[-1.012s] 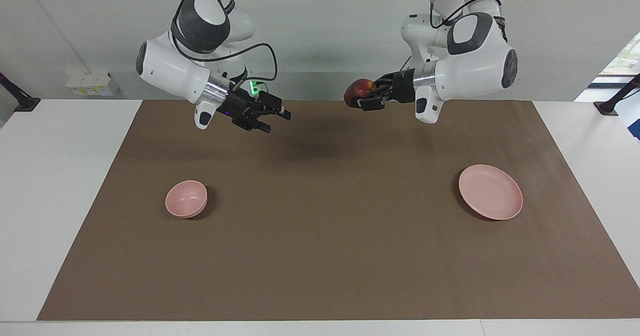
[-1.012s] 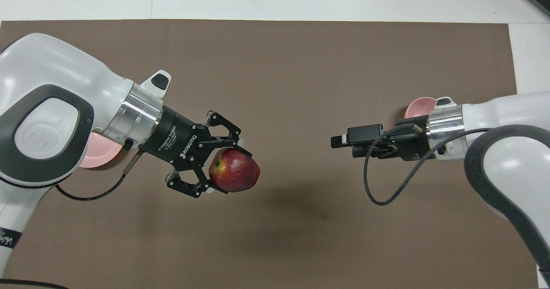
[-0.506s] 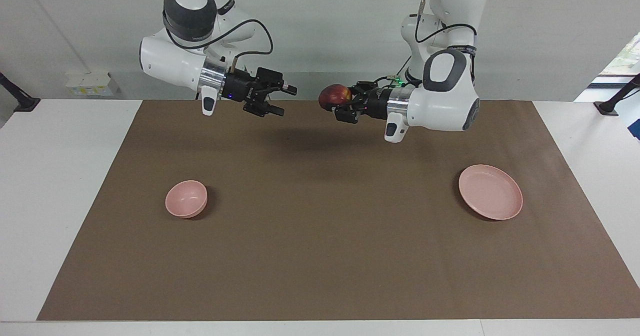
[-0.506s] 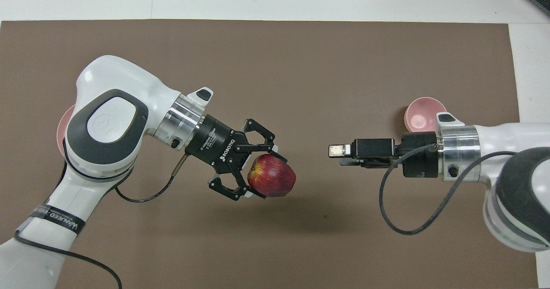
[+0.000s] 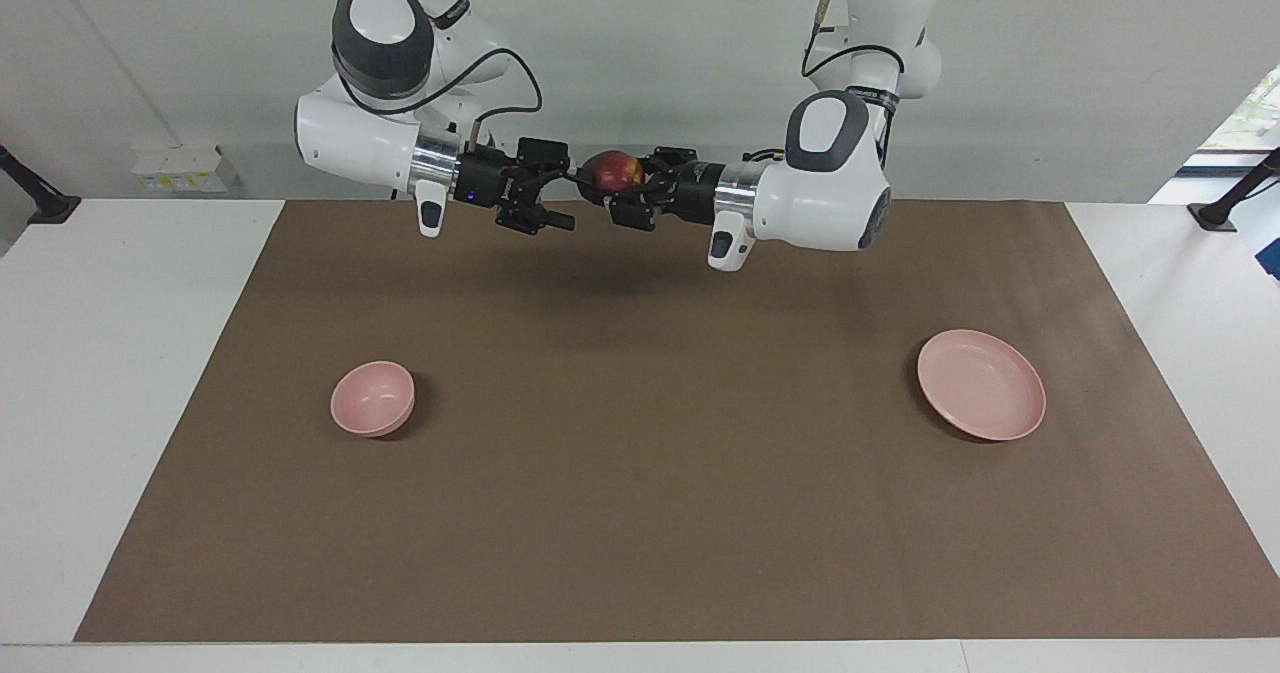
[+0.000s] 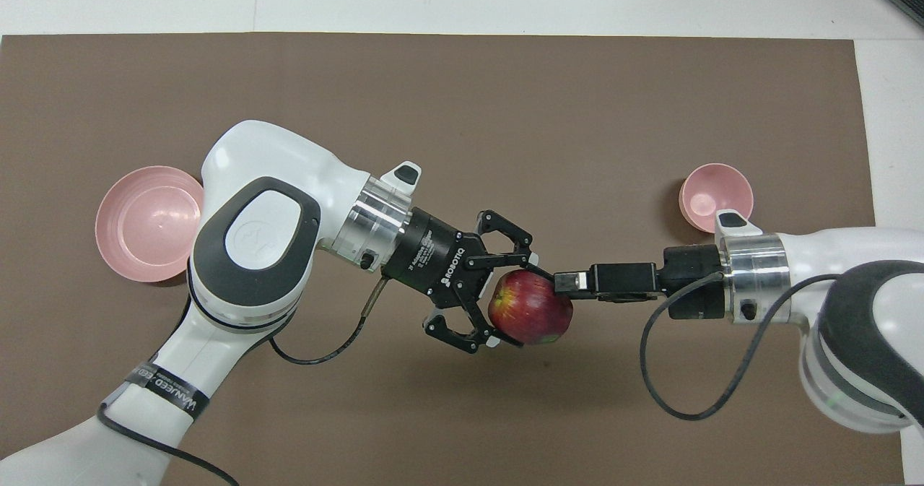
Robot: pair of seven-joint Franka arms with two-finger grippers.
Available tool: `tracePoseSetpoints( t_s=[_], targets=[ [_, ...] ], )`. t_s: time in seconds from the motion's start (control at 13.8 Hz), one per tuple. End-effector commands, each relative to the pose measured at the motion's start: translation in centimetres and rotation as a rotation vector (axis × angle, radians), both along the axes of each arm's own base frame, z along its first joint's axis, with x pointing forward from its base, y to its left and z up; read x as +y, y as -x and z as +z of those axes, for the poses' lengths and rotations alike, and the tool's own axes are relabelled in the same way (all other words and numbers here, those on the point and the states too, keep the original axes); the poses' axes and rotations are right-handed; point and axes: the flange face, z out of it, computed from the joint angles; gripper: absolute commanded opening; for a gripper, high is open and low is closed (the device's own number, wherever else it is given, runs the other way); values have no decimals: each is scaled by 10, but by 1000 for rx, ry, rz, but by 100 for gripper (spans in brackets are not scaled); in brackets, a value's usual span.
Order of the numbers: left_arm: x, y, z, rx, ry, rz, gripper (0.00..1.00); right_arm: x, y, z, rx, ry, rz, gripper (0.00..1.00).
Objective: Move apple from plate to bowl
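Note:
The dark red apple [image 5: 612, 170] hangs in the air over the middle of the brown mat, nearer the robots than the dishes. My left gripper [image 5: 628, 191] is shut on it; in the overhead view its fingers [image 6: 514, 243] clasp the apple [image 6: 530, 307]. My right gripper [image 5: 568, 196] is open and level with the apple, its fingertips right at the apple's free side [image 6: 567, 284]. The pink bowl [image 5: 372, 398] stands empty toward the right arm's end, also in the overhead view [image 6: 716, 196]. The pink plate [image 5: 981, 384] [image 6: 144, 222] lies empty toward the left arm's end.
A brown mat [image 5: 640, 513] covers most of the white table [image 5: 110, 353]. A black cable [image 6: 678, 370] loops from the right wrist. A small white box [image 5: 185, 168] sits at the wall past the right arm's end.
Both grippers have moved toward each other over the mat's middle. The left one carried the apple toward the right arm's end, and the gap between apple and right gripper has closed.

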Motion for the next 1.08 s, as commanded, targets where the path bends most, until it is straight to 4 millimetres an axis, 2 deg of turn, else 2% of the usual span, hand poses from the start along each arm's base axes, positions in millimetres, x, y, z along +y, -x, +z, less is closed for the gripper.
tracePoseSetpoints(
  t_s=[0.0,0.36,0.87,0.94,1.01],
  targets=[
    [-12,0,-9,39,2,59,0,-4,13,2,14,-43,14,100],
    [-23,6,-5,60,37,59,0,-15,15,5,42,-75,36,100],
    [-46,17,-1,42,49,89,0,-10,17,6,51,-73,43,100],
    [-47,19,-1,43,49,86,0,-9,18,6,53,-71,47,94],
    [-48,19,-1,42,50,84,0,-9,18,5,71,-63,46,56]
  ],
)
